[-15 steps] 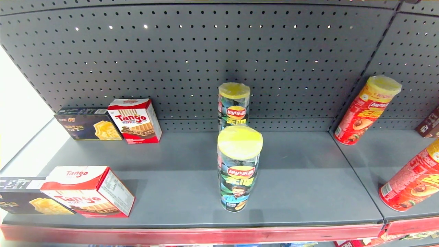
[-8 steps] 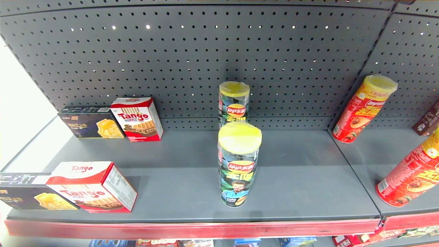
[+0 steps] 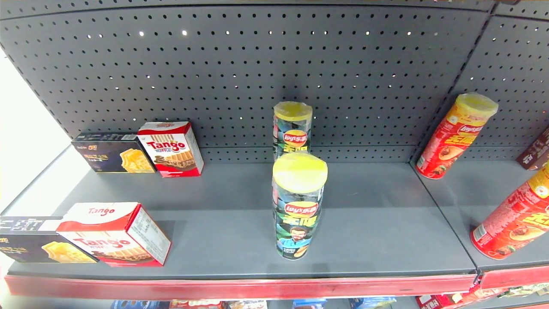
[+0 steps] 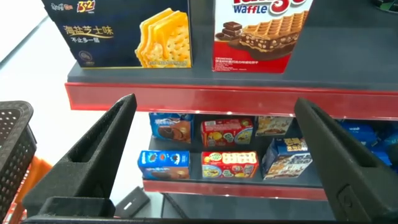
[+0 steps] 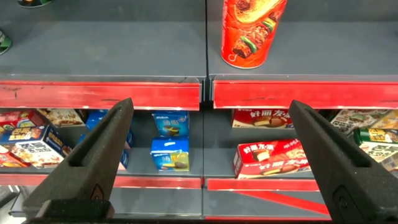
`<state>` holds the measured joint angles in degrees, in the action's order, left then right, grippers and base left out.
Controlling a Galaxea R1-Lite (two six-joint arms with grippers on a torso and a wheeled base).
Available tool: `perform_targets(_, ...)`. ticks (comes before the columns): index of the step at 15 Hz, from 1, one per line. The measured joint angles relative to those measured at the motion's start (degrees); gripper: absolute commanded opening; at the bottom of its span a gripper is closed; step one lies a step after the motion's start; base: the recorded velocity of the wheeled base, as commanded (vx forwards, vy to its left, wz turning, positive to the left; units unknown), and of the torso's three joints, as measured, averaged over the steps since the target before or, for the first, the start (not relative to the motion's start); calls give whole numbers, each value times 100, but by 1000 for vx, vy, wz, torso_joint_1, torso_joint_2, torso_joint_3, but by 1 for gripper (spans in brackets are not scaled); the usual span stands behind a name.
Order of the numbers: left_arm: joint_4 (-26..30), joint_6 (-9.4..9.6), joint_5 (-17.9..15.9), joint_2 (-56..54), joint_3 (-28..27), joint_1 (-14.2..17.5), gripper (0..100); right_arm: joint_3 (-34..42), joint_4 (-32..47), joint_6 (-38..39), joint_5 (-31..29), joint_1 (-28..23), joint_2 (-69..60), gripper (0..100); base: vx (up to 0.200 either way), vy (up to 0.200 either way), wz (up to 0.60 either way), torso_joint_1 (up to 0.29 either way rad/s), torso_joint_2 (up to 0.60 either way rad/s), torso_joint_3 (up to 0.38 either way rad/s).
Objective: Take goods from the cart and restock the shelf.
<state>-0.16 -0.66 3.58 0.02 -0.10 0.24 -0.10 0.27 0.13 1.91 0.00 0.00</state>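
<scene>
The left gripper [image 4: 214, 104] and right gripper [image 5: 211, 104] hang spread and empty before the shelf [image 3: 377, 223]. Chip cans [image 3: 299, 206] stand at its centre, boxes [image 3: 171, 148] at 9 o'clock. With much board bare, a pick from the cart [image 4: 12, 143] seems next.

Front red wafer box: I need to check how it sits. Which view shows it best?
Head view: the front red wafer box shows whole, at the shelf edge beside a dark box. The left wrist view shows its lower front face.

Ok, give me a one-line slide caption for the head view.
Grey shelf with front chip can standing before rear chip can, snack boxes at left, red cans at right.
</scene>
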Motion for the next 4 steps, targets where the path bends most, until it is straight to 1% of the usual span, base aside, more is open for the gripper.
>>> perform_targets(4, 0, -2, 0, 0, 0, 0, 100, 0, 2, -2, -6, 0, 0, 100, 0, 0, 0, 0, 0, 0)
